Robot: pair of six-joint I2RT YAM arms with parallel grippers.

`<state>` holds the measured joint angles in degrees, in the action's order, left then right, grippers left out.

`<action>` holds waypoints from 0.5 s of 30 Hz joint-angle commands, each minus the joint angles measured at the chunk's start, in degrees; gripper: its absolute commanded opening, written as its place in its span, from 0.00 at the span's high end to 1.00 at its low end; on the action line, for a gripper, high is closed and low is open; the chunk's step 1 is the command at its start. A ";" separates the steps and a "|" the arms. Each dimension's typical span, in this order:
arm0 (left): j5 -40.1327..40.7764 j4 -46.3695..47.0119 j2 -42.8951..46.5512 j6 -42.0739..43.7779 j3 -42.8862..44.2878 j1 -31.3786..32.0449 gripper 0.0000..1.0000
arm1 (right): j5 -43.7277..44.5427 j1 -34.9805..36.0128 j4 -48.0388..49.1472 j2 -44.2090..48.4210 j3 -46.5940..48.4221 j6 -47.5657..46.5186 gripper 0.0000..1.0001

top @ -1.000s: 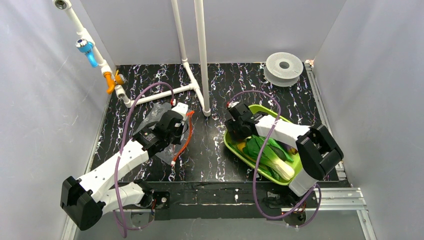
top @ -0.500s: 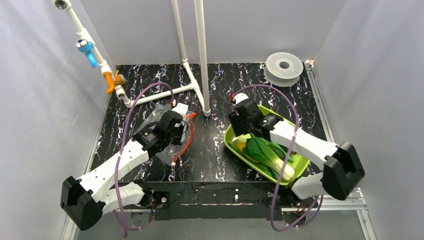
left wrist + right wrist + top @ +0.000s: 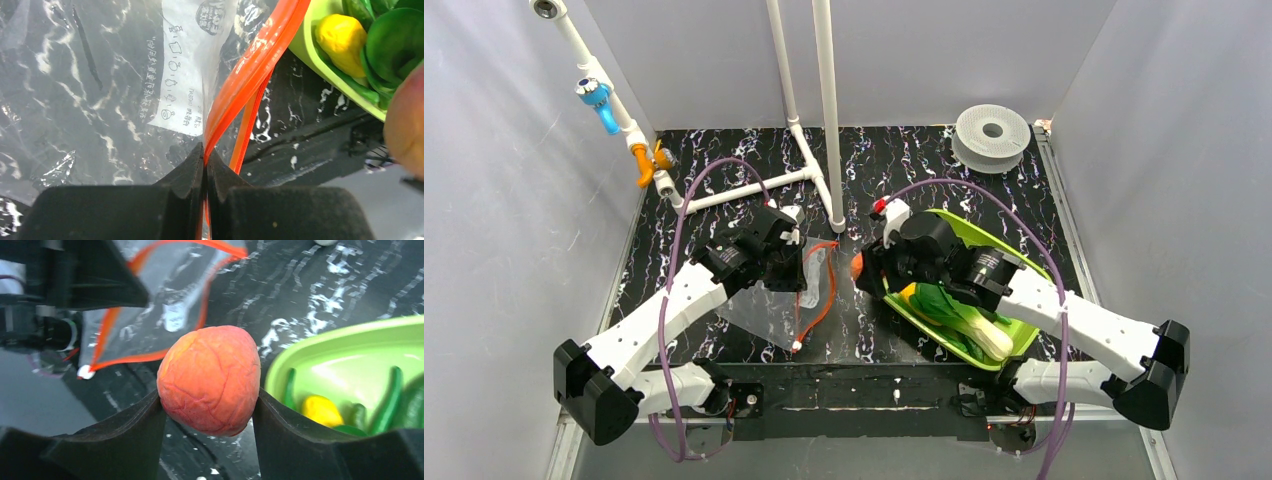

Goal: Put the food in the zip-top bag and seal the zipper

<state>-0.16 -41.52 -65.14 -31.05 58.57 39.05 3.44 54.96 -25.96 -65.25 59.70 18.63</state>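
The clear zip-top bag lies left of centre, its mouth facing right. My left gripper is shut on the upper lip of the red-orange zipper and holds it up, so the mouth gapes. My right gripper is shut on the red-orange tomato and holds it above the table, just right of the bag's mouth. A yellow piece and long green vegetables lie in the lime-green tray. The eggplant is hidden.
White pipe uprights stand behind the bag, with a pipe run and blue and orange valves at back left. A grey spool sits at back right. Grey walls close in both sides.
My right gripper has left the tray with the tomato and moved left to the bag's mouth. My left gripper has pulled the zipper lip to the right and the bag has shifted with it.
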 commanded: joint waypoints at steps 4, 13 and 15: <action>-5.39 -1.61 3.66 -9.17 0.35 -0.40 1.00 | -7.00 6.42 3.89 -2.15 6.15 2.12 0.75; -6.75 -0.38 8.77 -13.09 -2.00 -0.41 1.00 | -6.83 8.80 3.66 -10.29 10.80 1.94 0.65; -6.94 -0.37 10.02 -13.45 -2.66 -0.44 1.00 | -7.54 8.77 3.76 -12.17 11.60 1.96 0.61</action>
<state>-5.67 -41.50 -58.04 -42.57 57.19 39.05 -3.05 63.57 -24.23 -75.20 67.33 20.12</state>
